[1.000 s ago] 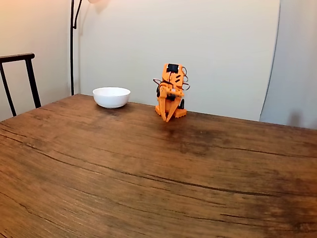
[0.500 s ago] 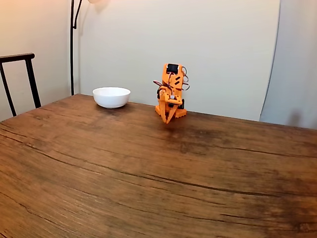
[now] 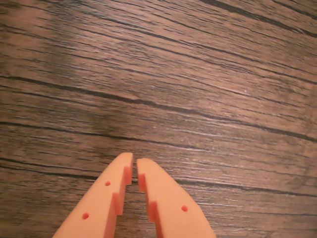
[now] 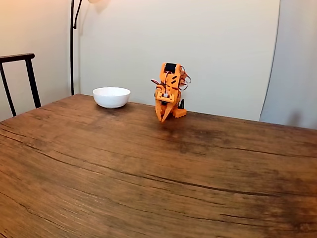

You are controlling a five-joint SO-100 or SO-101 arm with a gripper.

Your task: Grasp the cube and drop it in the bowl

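My arm sits folded at the far edge of the wooden table (image 4: 148,168), hunched over its orange base with the gripper (image 4: 163,119) pointing down toward the boards, a posture that reads as the start of the job rather than the middle of it. The bowl (image 4: 111,97) stands to the left of my base in the fixed view, near the same far edge and well apart from my fingers, placed where a short swing should reach it once I have something to carry. From the wrist view, my gripper (image 3: 134,162) hangs above bare wood grain, its two orange fingers (image 3: 166,201) drawn almost together with only a thin slit between the tips; nothing sits in that slit and the tips touch nothing. The cube I am meant to grasp is not to be found on the stretch of table these pictures cover, so I cannot say where it lies. By my judgement the task is barely begun: the cube must first be located, my jaws must spread wide, and only then comes the lift toward the bowl.
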